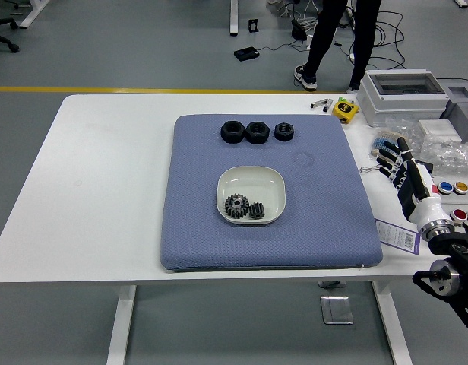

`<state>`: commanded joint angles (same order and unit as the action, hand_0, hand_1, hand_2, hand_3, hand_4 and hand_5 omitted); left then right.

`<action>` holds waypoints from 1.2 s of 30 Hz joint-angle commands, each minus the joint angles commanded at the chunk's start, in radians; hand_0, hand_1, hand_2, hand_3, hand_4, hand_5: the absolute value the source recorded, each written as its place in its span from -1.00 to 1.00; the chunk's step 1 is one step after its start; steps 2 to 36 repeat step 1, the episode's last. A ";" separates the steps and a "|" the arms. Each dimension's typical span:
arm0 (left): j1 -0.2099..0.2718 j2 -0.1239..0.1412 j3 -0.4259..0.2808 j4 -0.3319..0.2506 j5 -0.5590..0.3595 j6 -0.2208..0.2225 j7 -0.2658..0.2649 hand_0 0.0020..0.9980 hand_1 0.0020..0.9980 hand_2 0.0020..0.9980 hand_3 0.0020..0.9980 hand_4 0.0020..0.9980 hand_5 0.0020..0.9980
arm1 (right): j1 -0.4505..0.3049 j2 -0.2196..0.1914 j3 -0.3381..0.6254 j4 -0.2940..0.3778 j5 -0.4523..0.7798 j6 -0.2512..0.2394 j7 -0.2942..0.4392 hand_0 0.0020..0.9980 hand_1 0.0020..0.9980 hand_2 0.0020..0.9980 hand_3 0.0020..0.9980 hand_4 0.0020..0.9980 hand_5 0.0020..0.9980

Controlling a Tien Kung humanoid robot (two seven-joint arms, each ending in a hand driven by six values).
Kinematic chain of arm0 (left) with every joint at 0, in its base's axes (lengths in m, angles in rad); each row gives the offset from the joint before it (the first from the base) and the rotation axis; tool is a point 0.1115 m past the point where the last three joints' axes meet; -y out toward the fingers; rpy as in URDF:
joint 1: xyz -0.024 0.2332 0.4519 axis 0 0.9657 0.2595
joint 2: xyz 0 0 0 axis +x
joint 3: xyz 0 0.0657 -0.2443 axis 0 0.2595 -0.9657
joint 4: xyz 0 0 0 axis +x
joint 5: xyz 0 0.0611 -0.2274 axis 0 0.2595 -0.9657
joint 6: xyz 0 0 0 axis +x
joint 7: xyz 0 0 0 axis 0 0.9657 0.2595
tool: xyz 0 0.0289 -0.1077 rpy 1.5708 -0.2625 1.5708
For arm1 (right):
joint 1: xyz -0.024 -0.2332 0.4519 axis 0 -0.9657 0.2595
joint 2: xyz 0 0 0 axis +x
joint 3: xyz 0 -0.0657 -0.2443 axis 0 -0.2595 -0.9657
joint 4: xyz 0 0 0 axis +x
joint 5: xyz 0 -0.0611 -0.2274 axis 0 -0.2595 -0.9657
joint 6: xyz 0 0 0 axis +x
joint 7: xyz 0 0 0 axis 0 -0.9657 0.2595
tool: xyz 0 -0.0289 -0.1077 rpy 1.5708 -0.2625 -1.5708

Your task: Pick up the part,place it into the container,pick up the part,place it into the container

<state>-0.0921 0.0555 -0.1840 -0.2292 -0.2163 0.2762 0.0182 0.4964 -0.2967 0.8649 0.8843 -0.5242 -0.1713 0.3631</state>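
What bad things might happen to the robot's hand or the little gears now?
1. The right hand hangs with open fingers beside the clutter at the table's right edge; swinging out, it might knock the coloured buttons or the plastic bags.
2. Both gears sit in the white dish. Reaching for the black nuts behind it, the hand might bump the dish and spill them.

I see a shallow off-white square dish with rounded corners (251,195) sitting flat near the middle of the blue-grey pad. Inside it, toward its near edge, lie two dark metal gears: a larger toothed gear (236,204) lying flat on the left, and a smaller black gear (256,211) just beside it on the right, apparently touching.
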 joint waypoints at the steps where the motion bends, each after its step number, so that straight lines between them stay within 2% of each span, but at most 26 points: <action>1: 0.000 0.000 0.000 0.000 0.000 0.000 0.000 0.23 0.18 0.37 0.19 0.16 0.18 | 0.000 0.000 0.000 -0.001 -0.001 0.000 0.001 0.85 0.70 0.70 0.70 1.00 0.74; 36: 0.000 0.000 0.000 0.000 0.000 0.000 0.000 0.23 0.18 0.37 0.19 0.16 0.18 | 0.000 0.000 0.000 -0.001 -0.001 0.000 0.001 0.85 0.70 0.70 0.70 1.00 0.74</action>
